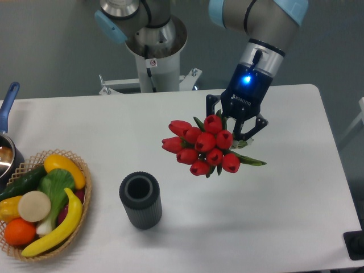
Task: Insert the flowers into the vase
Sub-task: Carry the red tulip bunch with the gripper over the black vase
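The flowers [203,145], a bunch of red tulip buds with green leaves, hang in the air above the white table, heads pointing toward the camera and to the left. My gripper [236,126] is shut on the flowers, its black fingers clasping the bunch from behind; the stems are hidden by the buds and the fingers. The vase [140,200], a dark grey ribbed cylinder with a thick rim, stands upright on the table below and to the left of the bunch, its mouth open and empty.
A woven basket [83,199] of fruit and vegetables sits at the front left corner. A pot with a blue handle [8,104] pokes in at the left edge. The robot base [154,45] rises behind the table.
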Available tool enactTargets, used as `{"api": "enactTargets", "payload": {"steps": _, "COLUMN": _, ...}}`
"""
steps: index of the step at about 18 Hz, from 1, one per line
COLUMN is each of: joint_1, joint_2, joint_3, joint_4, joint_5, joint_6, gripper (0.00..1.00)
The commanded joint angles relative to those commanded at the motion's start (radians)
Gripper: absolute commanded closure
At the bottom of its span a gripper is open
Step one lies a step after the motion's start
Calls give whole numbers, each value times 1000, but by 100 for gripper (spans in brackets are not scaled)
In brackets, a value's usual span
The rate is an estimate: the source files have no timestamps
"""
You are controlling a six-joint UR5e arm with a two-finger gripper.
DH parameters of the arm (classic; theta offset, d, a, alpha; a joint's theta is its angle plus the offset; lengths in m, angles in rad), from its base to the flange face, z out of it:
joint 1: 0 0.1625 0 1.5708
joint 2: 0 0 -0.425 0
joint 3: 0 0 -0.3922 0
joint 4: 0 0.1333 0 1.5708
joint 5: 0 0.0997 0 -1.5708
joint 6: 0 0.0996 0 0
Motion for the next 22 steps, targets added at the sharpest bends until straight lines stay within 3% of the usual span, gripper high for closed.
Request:
{"api": "enactTargets", "payload": {"steps": 16, "joint_1": -3, "joint_2": -2, "joint_3": -3, "joint_4": 9, "joint_5": -110, "joint_6": -12, "gripper": 63}}
{"api": "enactTargets", "payload": {"steps": 22, "joint_1": -15, "joint_2": -5, "joint_3": 0, "joint_4": 14, "joint_5": -286, "joint_6": -6, "gripper": 63}}
